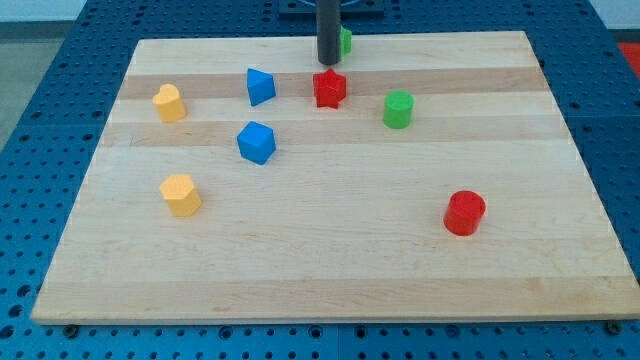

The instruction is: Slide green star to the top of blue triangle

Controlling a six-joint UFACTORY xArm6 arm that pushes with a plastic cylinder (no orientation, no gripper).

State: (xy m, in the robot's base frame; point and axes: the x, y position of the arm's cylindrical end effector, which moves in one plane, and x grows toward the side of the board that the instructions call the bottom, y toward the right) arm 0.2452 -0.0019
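Observation:
The green star [344, 41] sits near the board's top edge, mostly hidden behind my rod; only its right side shows. My tip [328, 62] rests on the board just left of and touching or nearly touching the green star. The blue triangle [260, 86] lies to the lower left of my tip, near the view's top left of centre. The red star [329, 88] lies directly below my tip.
A blue cube [256, 142] lies below the blue triangle. A green cylinder [398, 109] is right of the red star. Two yellow blocks [170, 102] [181, 194] lie at the left. A red cylinder [464, 212] is at the lower right. The wooden board [330, 270] is edged by blue pegboard.

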